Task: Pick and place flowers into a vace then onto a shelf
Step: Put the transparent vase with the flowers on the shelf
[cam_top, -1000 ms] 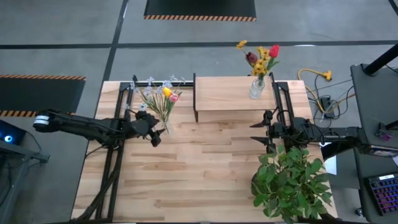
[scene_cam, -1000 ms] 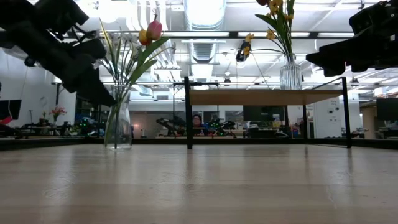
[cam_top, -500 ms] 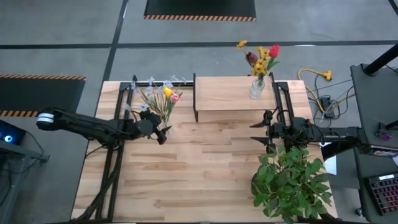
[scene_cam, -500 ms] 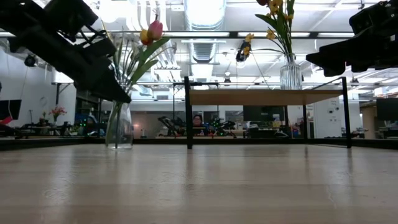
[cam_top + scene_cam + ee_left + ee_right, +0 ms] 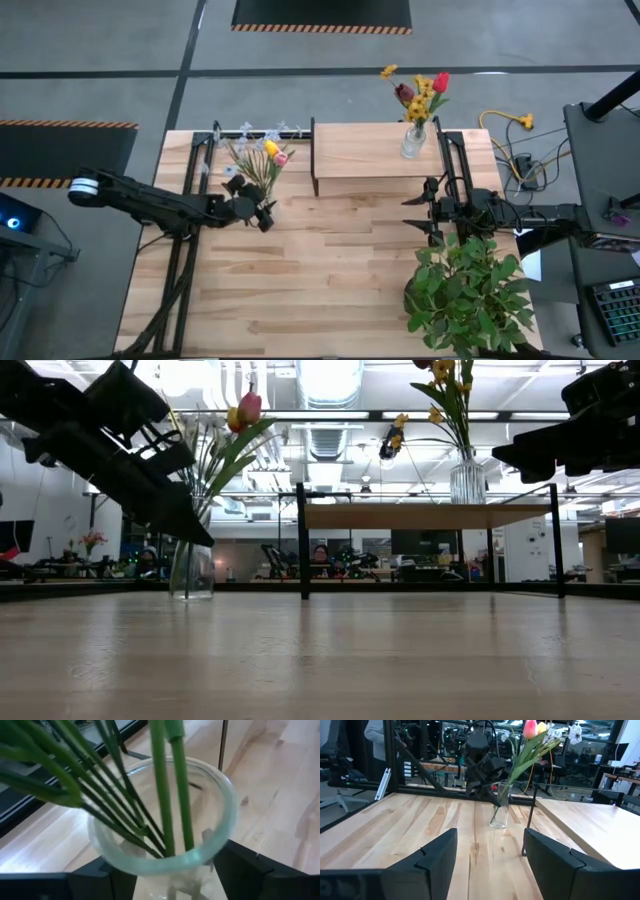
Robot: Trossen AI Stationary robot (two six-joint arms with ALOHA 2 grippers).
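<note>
The left gripper (image 5: 262,213) sits at the left side of the plank surface (image 5: 330,280), level with the clear glass vase (image 5: 190,568) that stands on the surface left of the shelf. In the left wrist view the vase's rim (image 5: 165,850) lies between the two dark fingers (image 5: 250,870), which flank the glass spread apart. Whether the pads yet touch the glass cannot be settled from these views. The vase's long axis is upright; its green-stemmed flowers, pink and yellow heads with pale sprigs (image 5: 262,155), lean toward the table's far edge.

The light wood shelf on thin black legs (image 5: 365,150) stands just right of this vase. Its near black leg (image 5: 301,540) is the likely obstruction to a lift across. A second glass vase of yellow and red flowers (image 5: 415,120) already occupies the shelf's right end.

The right gripper (image 5: 415,213) waits beyond, fingers released and empty, beside the bushy green plant (image 5: 470,290). The left arm is plainly nearer.
</note>
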